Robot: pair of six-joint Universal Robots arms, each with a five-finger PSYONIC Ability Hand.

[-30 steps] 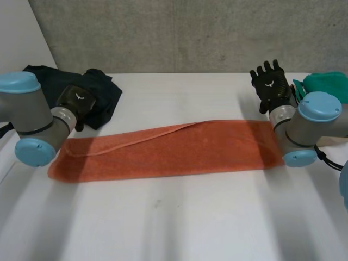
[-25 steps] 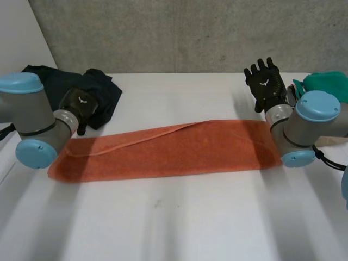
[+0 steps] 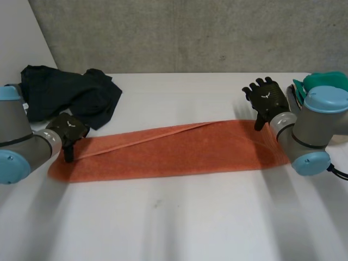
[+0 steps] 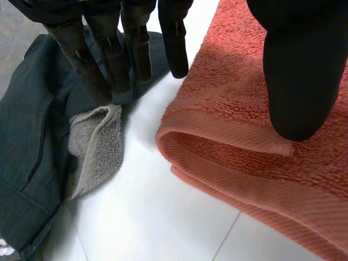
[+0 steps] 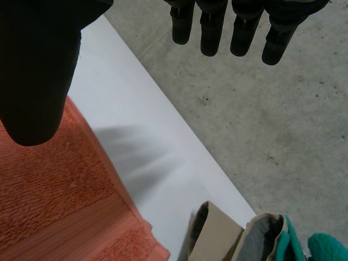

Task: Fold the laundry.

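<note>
Fingers of the left hand hang straight, released, thumb over the orange towel at its left corner; the right hand is slack too, hovering at its right end. The towel lies folded lengthwise across the white table; a dark garment sits just beside its left end.

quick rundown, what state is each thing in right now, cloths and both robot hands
orange towel, folded lengthwise into a long strip, flat on the table
dark garment, unfolded, crumpled in a heap
grey cloth, rumpled, against the dark garment
green cloth, at the table's right edge, folding unclear
left robot hand, open, fingers straight, at the towel's left end
right robot hand, open, fingers straight, at the towel's right end
</note>
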